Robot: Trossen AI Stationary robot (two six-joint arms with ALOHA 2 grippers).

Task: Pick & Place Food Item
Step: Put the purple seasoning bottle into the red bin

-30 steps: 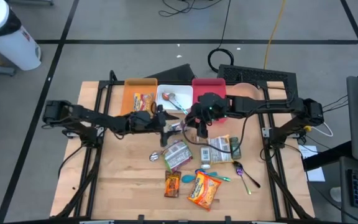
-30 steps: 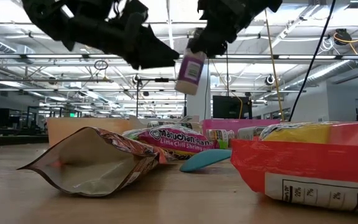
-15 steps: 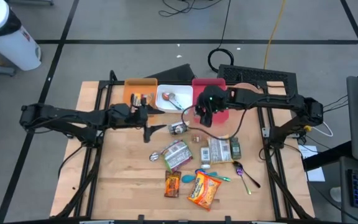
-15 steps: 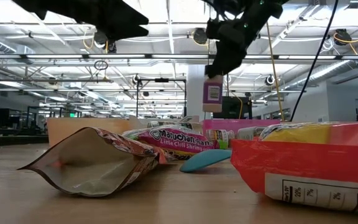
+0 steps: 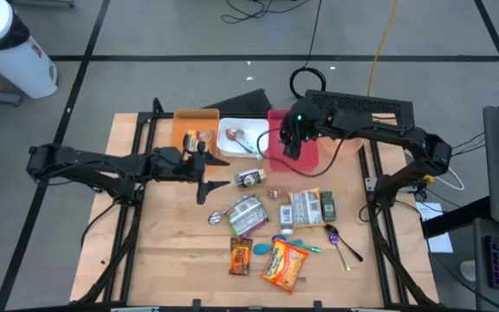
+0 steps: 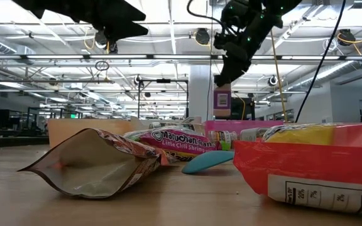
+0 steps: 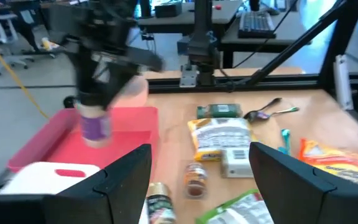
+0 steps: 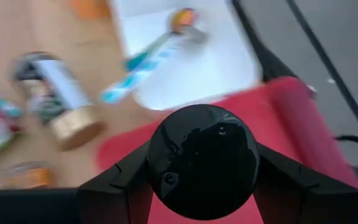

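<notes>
A small bottle point(image 7: 96, 126) with a black cap and a purple label hangs over the red tray point(image 5: 312, 154) at the table's far side, with my right gripper point(image 5: 294, 139) shut on it. In the low view the bottle point(image 6: 222, 100) hangs upright under the fingers. My left gripper point(image 7: 201, 167) is open and holds nothing. It hovers above the table point(image 5: 163, 234), near the orange tray point(image 5: 189, 126). My right gripper pinches the bottle's top end, at the black cap point(image 8: 202, 158), between its two fingers point(image 8: 124, 180). The fingers slant down from above. The bottle hangs upright below them, lifted clear above the red tray.
A white tray point(image 5: 243, 143) with a spoon stands between the orange and red trays. On the table lie a jar on its side point(image 5: 249, 179), a small spice jar point(image 5: 275, 192), several snack packets point(image 5: 248, 215), a teal scoop, a purple spoon point(image 5: 340, 243) and an orange bag point(image 5: 284, 263).
My right gripper has carried the bottle from over the table's middle toward the far edge, out over the red tray, and has tipped further down. The bottle, tilted before, now hangs upright. My left gripper drew back toward the left edge and rose, then kept moving slowly toward the near edge.
</notes>
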